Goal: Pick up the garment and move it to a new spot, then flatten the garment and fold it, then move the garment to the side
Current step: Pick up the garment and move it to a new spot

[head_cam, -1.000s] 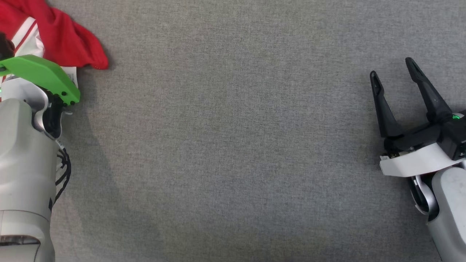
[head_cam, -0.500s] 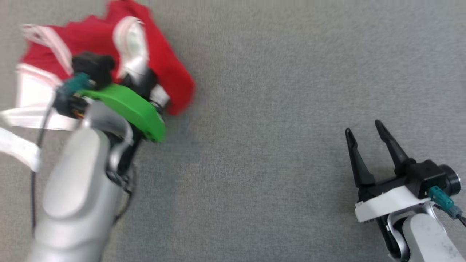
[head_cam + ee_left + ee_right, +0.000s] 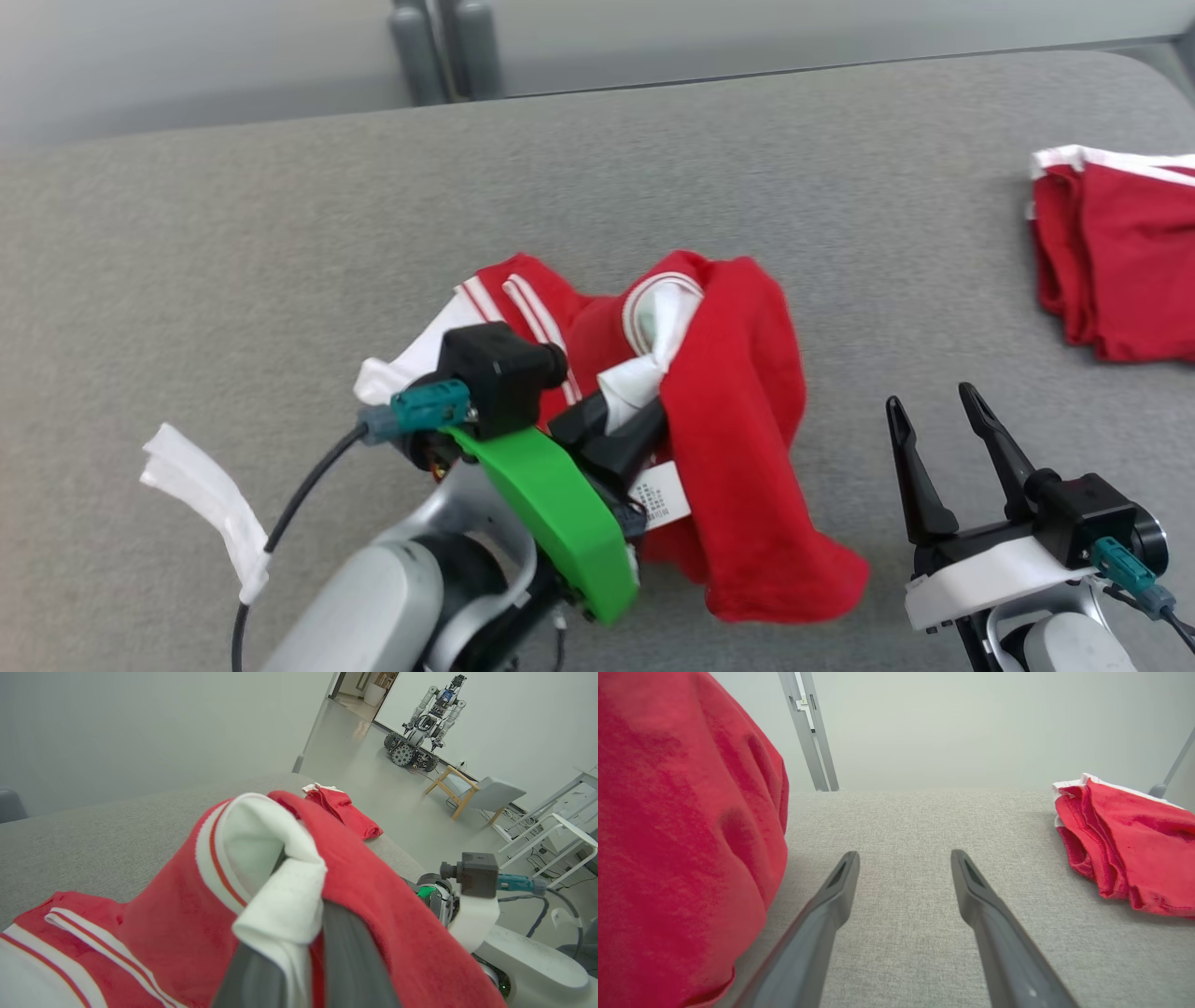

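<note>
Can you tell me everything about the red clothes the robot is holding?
The red garment is soft-looking cloth with white striped trim and a white inside. It is crumpled, not flat. The left hand is shut on a white fold, holding it up while the rest drapes onto the grey table. A small white label hangs beside the hand.

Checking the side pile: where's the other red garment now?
Head view: other garment lies far right on the table, beyond the open right claw, apart from the held garment.

The garment (image 3: 747, 439) is soft matt red cloth, white-trimmed; the table (image 3: 233, 233) is coarse grey weave.
</note>
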Controlling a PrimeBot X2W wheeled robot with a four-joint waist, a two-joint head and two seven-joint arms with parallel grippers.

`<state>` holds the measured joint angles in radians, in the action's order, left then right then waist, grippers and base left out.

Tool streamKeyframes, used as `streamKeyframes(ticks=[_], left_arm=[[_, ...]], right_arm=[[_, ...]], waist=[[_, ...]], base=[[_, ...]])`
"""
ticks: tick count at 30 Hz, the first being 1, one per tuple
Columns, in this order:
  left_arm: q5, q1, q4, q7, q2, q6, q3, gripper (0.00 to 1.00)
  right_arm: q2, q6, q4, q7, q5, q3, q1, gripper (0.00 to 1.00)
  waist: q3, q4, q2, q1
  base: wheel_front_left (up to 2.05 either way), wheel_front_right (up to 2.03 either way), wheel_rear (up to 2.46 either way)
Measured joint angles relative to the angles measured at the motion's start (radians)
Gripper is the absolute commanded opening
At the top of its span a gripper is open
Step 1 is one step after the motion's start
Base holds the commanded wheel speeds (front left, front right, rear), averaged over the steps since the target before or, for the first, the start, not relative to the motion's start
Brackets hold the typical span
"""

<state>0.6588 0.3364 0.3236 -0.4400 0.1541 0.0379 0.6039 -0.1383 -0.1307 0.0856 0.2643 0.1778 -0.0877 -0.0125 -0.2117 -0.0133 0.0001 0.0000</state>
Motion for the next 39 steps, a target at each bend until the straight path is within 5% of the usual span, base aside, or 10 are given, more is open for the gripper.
streamKeyframes(ticks=[4,11,12,14,19,24,32,39], left_arm=[[-0.055,0.016,-0.186,0.039,0.04,-0.047,-0.072,0.0],[-0.104,0.055,-0.656,0.202,0.009,-0.025,-0.076,0.0],[-0.118,0.06,-0.706,0.241,-0.002,-0.027,-0.072,0.27],[-0.132,0.072,-0.779,0.308,-0.019,-0.024,-0.067,1.0],[-0.186,0.074,-0.867,0.493,-0.049,-0.049,-0.053,1.0],[-0.221,-0.001,-0.808,0.667,-0.044,-0.109,-0.078,1.0],[-0.297,-0.273,-0.551,0.702,0.008,-0.207,-0.219,1.0],[-0.353,-0.461,-0.458,0.702,-0.018,-0.121,-0.37,1.0]], right_arm=[[0.008,0.0,0.005,0.0,0.003,0.006,0.012,1.0],[0.019,0.0,0.02,0.0,0.003,-0.004,0.012,1.0],[0.02,0.0,0.022,0.0,0.003,-0.008,0.012,1.0],[0.022,0.0,0.024,0.0,0.003,-0.008,0.013,1.0],[0.007,0.0,0.023,0.0,0.0,0.017,0.047,1.0],[-0.01,0.0,-0.002,0.0,-0.013,0.085,0.087,1.0],[-0.031,0.0,-0.036,0.0,-0.024,0.158,0.152,1.0],[-0.017,0.0,-0.044,0.0,-0.042,0.175,0.171,1.0]], waist=[[0.014,-0.058,0.0,0.0],[0.035,-0.119,0.0,0.0],[0.041,-0.123,0.0,0.0],[0.05,-0.127,0.0,0.0],[0.08,-0.113,0.0,0.0],[0.117,-0.077,0.0,0.0],[0.181,0.005,0.0,0.0],[0.221,0.081,0.0,0.0]], base=[[0.0,0.0,0.0],[0.0,0.0,0.0],[0.0,0.0,0.0],[0.0,0.0,0.0],[0.0,0.0,0.0],[0.0,0.0,0.0],[0.0,0.0,0.0],[0.0,0.0,0.0]])
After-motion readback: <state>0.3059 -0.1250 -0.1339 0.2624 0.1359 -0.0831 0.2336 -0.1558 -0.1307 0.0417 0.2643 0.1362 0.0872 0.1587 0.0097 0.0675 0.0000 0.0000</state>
